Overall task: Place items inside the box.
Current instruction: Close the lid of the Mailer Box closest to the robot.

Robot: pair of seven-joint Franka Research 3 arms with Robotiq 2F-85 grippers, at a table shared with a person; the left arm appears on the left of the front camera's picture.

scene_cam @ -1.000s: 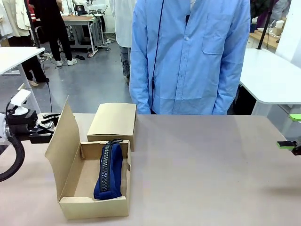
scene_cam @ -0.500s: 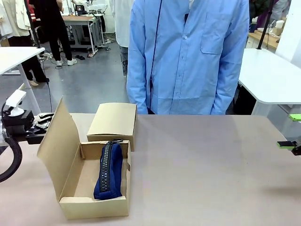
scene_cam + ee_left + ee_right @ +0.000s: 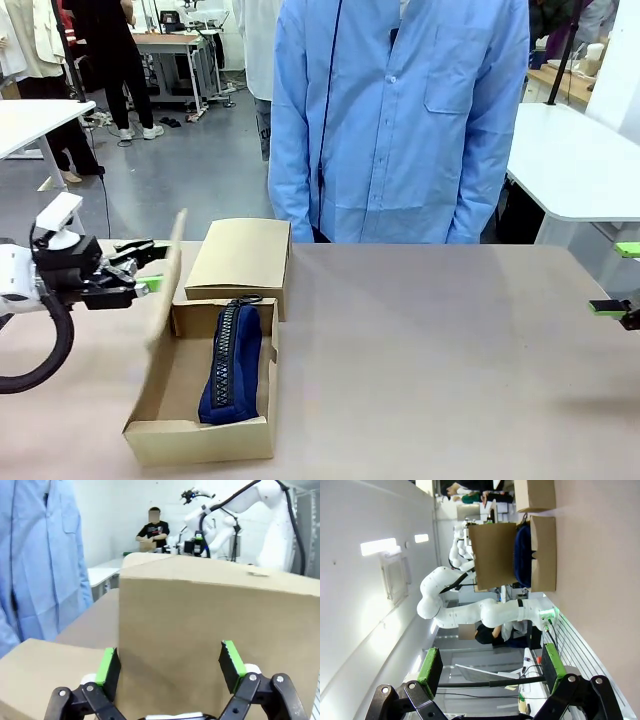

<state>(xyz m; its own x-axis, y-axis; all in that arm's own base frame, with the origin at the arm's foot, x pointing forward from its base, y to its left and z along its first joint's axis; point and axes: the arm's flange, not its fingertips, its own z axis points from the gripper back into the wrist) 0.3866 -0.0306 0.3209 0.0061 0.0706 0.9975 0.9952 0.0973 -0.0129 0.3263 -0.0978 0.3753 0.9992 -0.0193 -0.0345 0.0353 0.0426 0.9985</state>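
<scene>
Front view: the left gripper [image 3: 150,268], jaws spread, presses outside the box [image 3: 200,436]'s raised flap [image 3: 166,280], likely closing it over the pencil case [image 3: 230,362].

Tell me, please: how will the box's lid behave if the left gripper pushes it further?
The lid looks thin and hinged, so it would probably swing down over the pencil case. The light-looking box might slide.
</scene>
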